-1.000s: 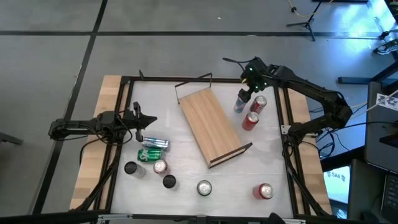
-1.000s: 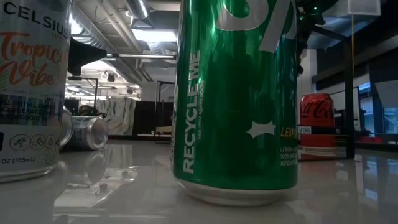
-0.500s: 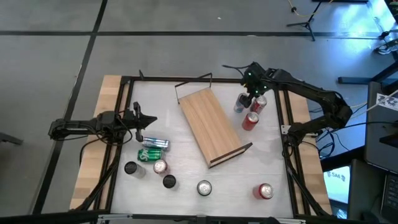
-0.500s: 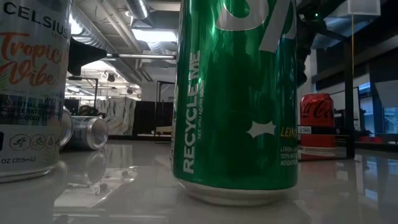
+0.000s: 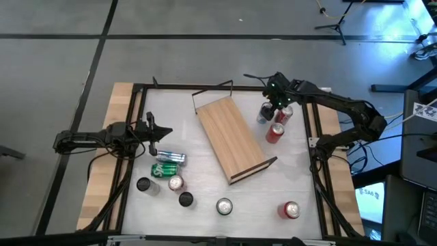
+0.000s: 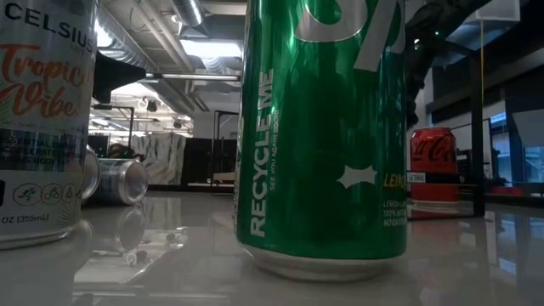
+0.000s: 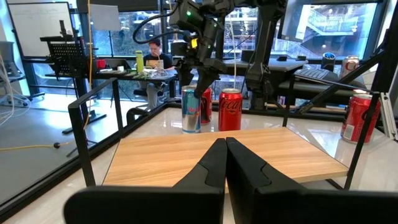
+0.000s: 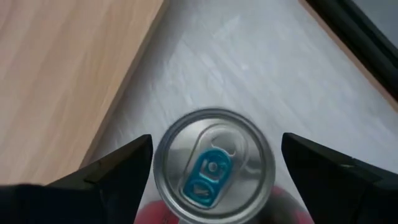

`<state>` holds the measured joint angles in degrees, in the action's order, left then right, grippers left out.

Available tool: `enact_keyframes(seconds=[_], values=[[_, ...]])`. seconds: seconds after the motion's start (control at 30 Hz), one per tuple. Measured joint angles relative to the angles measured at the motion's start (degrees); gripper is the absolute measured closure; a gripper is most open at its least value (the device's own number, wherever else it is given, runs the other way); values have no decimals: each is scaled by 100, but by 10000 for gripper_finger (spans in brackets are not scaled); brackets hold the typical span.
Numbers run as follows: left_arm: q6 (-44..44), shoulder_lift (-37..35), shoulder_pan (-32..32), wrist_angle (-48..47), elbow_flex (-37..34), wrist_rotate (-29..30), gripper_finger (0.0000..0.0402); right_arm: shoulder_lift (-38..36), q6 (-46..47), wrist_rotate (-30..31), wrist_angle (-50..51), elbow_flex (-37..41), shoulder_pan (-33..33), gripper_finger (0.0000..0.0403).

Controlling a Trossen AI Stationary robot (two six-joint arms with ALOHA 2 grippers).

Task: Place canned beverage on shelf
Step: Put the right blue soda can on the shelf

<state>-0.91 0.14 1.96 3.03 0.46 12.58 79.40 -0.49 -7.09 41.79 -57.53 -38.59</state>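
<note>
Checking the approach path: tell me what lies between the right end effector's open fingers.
A silver-topped can with a blue pull tab, seen from above in the right wrist view, fingers apart from it.

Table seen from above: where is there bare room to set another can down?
The shelf board is bare. So is the table between it and the red can. Crowded: the can cluster, and the cans under the right gripper.

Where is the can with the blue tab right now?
In the high view the blue-tab can stands right of the shelf, beside two red cans, directly under the open right claw.
</note>
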Motion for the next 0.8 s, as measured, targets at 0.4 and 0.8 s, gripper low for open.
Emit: enact_keyframes(seconds=[0.4,0.8], values=[[0,0,0,0,1,0,401,0,-54,0,-21,150,-2,55],[0,0,0,-1,1,0,401,1,-141,-2,-137,150,-2,168]])
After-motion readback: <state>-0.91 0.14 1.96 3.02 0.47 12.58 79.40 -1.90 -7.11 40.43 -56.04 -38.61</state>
